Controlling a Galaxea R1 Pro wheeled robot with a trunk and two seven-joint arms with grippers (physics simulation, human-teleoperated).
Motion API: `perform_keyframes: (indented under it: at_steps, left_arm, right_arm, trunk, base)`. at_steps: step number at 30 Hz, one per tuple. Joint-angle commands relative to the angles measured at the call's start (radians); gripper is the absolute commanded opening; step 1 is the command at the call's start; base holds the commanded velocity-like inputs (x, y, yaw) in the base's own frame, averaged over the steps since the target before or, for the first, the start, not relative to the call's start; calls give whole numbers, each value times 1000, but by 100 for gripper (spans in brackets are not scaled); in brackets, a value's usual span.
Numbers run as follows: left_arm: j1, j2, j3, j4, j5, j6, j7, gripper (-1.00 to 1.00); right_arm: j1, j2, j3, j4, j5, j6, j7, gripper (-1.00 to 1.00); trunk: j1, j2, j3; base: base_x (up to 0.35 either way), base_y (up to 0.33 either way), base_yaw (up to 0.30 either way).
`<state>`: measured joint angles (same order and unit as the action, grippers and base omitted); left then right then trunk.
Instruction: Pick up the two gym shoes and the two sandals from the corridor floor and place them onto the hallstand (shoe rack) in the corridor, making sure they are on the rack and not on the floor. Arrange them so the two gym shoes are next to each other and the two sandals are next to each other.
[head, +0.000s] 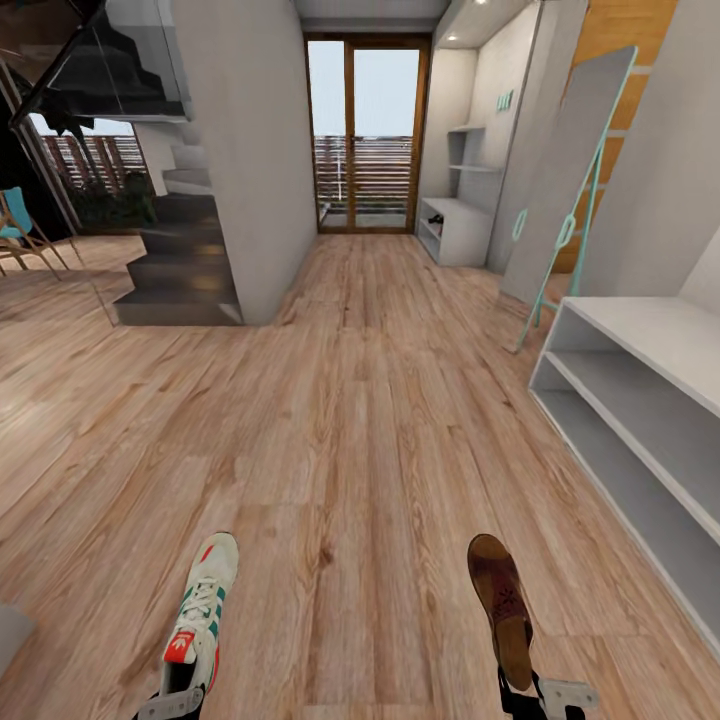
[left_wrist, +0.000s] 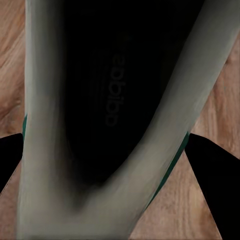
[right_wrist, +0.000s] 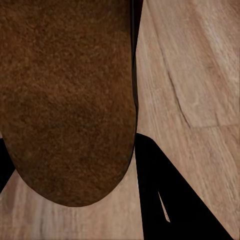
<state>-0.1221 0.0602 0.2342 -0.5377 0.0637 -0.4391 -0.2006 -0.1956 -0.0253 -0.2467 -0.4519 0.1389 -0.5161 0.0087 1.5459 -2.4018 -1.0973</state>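
Nearest the head camera, the left gripper (head: 172, 700) is clamped on a sneaker (head: 203, 610) and the right gripper (head: 545, 695) on a brown sandal (head: 503, 605), both held above the wooden floor (head: 350, 430). To the right stands the grey shoe rack (head: 640, 400), its tiers bare, with the sandal nearer its front edge than the sneaker.
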Motion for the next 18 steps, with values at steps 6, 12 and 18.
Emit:
perform_keyframes:
  at_steps: [6,12,18]
  left_arm:
    - [-1,0,4,1,7,-1,-9,-100]
    - [-1,0,4,1,7,-1,-9,-100]
    - [-1,0,6,1,7,-1,-9,-100]
  right_arm:
    - [-1,1,-6,1,7,-3,2,-100]
    - [-1,1,-6,1,7,-2,2,-100]
    - [-1,1,-6,1,7,-2,3,-100]
  trunk:
    - [0,0,9]
    - [0,0,18]
    - [0,0,27]
  base:
    - [340,0,0]
    - [339,0,0]
    - [339,0,0]
